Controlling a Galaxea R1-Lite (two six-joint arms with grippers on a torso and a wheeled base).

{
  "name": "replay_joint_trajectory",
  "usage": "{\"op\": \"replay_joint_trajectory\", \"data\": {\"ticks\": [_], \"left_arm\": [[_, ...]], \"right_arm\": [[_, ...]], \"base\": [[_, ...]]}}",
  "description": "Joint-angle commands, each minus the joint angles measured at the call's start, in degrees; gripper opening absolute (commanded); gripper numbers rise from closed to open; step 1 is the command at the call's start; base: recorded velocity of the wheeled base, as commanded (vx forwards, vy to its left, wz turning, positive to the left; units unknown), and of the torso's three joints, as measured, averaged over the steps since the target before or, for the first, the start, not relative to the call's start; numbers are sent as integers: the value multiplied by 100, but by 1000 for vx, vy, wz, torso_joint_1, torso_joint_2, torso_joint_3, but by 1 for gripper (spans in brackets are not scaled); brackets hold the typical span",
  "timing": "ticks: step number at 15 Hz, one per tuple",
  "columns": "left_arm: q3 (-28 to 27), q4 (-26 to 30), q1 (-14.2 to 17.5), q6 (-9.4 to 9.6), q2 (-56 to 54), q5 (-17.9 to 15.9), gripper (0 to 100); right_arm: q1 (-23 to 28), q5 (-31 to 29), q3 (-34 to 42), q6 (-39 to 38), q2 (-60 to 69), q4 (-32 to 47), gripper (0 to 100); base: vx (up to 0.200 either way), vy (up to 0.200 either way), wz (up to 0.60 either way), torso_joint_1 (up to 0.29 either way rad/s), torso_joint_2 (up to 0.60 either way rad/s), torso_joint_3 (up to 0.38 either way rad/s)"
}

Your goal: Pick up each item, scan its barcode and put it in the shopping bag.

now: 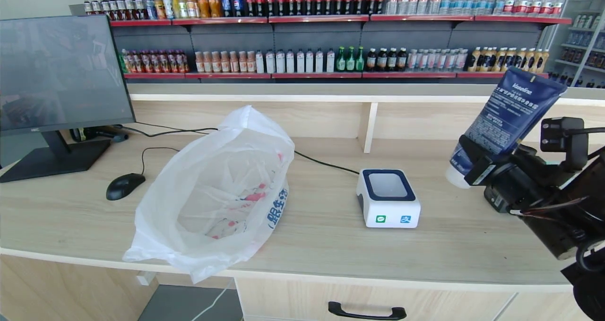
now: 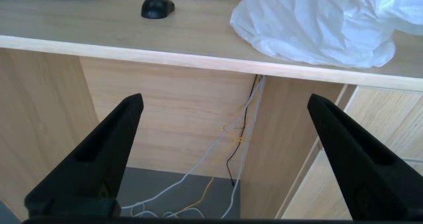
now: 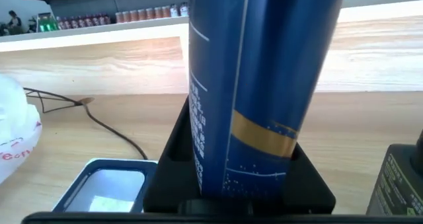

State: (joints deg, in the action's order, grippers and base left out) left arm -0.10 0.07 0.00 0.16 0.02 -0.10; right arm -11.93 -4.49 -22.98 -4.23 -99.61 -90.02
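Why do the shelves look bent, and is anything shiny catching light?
Head view: a wide lens seemingly bows the long shelves; the dark monitor mirrors the room. Right wrist view: the scanner window shines pale.

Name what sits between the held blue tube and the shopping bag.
The barcode scanner, on the counter; the head view shows it between blue tube and shopping bag.

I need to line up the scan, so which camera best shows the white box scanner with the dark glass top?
Head view: the whole white box scanner sits unobstructed on the wooden counter. The right wrist view catches part of its glass top beside the blue plastic tube. The left wrist view faces the counter's edge.
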Motion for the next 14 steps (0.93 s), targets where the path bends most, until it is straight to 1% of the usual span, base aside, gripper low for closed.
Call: {"op": "replay_joint_trajectory", "data": {"ticks": [1,4,6,7,10,12,13,14], "left_arm": [[10,1,0,2,-2,1,100],[1,-7,0,2,-2,1,100],[1,1,0,-7,-2,1,100],[1,1,0,2,-2,1,100],[1,1,0,2,-2,1,100],[1,1,0,2,-2,1,100],[1,-7,0,2,-2,1,100],[1,1,0,2,-2,1,100]], "right_arm": [[-213,0,356,54,680,2,0],[-318,0,804,63,1277,2,0],[-336,18,1270,54,1664,2,0],[-353,18,1656,-52,2016,2,0],[-441,79,1841,-333,2455,2,0],[-828,616,1990,-1036,2490,2,0],[-1021,906,2149,-1528,2552,2,0],[-1109,1125,2175,-1932,2675,2,0]], "base": [[0,0,0,0,0,0],[0,0,0,0,0,0],[0,0,0,0,0,0],[0,0,0,0,0,0],[0,0,0,0,0,0],[0,0,0,0,0,0],[0,0,0,0,0,0],[0,0,0,0,0,0]]}}
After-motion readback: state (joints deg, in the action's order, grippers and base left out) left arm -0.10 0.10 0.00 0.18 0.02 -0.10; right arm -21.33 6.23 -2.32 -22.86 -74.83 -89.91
